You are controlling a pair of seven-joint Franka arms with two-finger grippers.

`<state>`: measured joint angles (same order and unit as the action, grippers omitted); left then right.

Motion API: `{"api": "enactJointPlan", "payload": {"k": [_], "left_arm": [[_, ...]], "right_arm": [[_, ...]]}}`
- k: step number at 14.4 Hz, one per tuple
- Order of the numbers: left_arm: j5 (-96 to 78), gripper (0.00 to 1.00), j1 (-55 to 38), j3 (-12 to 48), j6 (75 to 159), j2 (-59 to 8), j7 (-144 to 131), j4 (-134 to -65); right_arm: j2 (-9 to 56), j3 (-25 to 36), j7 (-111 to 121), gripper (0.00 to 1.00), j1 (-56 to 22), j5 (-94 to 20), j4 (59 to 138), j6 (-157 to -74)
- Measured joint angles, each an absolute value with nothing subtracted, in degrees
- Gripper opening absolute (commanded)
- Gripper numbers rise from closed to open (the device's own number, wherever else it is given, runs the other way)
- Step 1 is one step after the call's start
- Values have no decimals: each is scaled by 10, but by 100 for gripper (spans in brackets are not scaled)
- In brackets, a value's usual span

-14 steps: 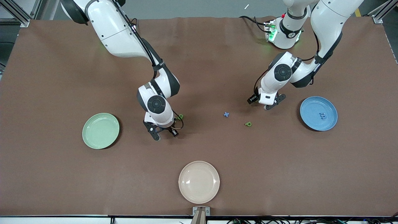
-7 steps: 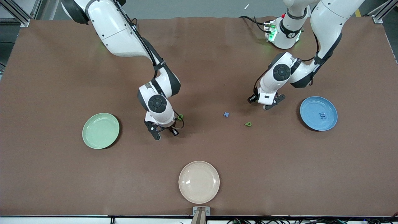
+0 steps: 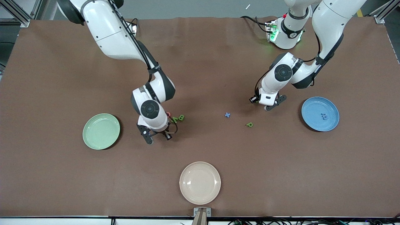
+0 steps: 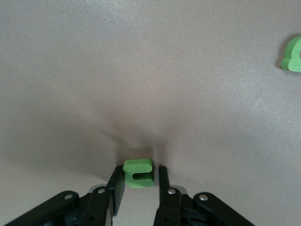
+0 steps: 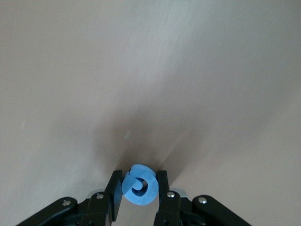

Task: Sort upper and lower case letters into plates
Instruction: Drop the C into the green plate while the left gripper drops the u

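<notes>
My right gripper (image 5: pixel 138 175) is shut on a blue G (image 5: pixel 139 184), low over the table between the light green plate (image 3: pixel 101 131) and a cluster of red Q (image 3: pixel 168 114), green N (image 3: pixel 175 119) and green B (image 3: pixel 181 117). My left gripper (image 4: pixel 139 170) is down at the table beside the blue plate (image 3: pixel 312 111), its fingers closed round a green n (image 4: pixel 138 172). One finger touches the n, and a sliver of gap shows at the other. A blue m (image 3: pixel 324 116) lies in the blue plate. A blue x (image 3: pixel 227 115) and a green p (image 3: pixel 249 124) lie mid-table.
A cream-beige plate (image 3: pixel 200 182) sits near the table's front edge, nearer to the camera than the letters. The brown table (image 3: pixel 62 78) stretches bare toward the arms' bases.
The right arm has shifted toward the light green plate, uncovering the red Q and green N beside the green B. The left arm has barely moved.
</notes>
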<state>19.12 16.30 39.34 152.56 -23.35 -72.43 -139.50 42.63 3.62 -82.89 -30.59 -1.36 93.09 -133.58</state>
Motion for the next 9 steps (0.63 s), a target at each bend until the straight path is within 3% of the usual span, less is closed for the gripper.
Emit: {"api": "enactJointPlan", "payload": {"k": [4,9], "left_arm": [[193,17,165,393,1526,-233,-724,-1392],[206,15,175,391,1496,-206,-708,-1369]], "right_arm": [[375,43,-732,0,-233,1,977,-1335],[246,44,-552,0,-129,2,1130,-1350]]}}
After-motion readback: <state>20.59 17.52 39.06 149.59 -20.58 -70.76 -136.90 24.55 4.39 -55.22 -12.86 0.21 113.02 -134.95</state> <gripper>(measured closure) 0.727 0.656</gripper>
